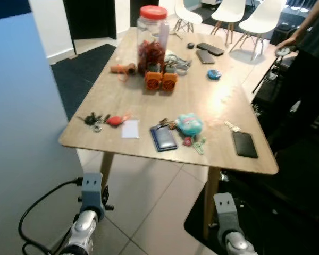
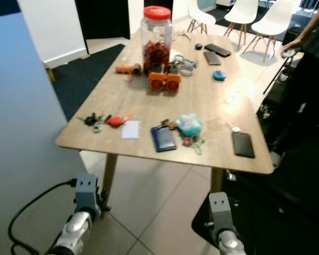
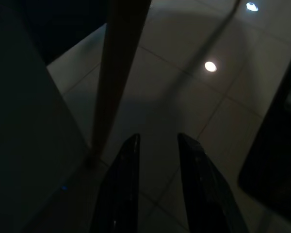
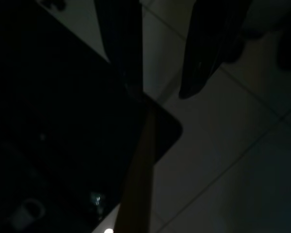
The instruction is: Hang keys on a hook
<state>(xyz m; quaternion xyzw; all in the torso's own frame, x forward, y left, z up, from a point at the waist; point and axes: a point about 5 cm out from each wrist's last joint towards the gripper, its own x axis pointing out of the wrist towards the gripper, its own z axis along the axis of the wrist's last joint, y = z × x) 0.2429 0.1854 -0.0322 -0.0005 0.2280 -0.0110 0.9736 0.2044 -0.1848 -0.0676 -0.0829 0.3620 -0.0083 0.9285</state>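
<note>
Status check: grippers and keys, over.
Left gripper open, low by table leg. Right gripper open, idle. Keys untouched on table near edge.

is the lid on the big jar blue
No, the lid on the big jar is red, seen plainly in the left eye view.

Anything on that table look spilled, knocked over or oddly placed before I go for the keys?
Nothing spilled or toppled. The jar stands upright. The keys lie close to the table near-left edge, and the black phone sits near the right edge.
</note>
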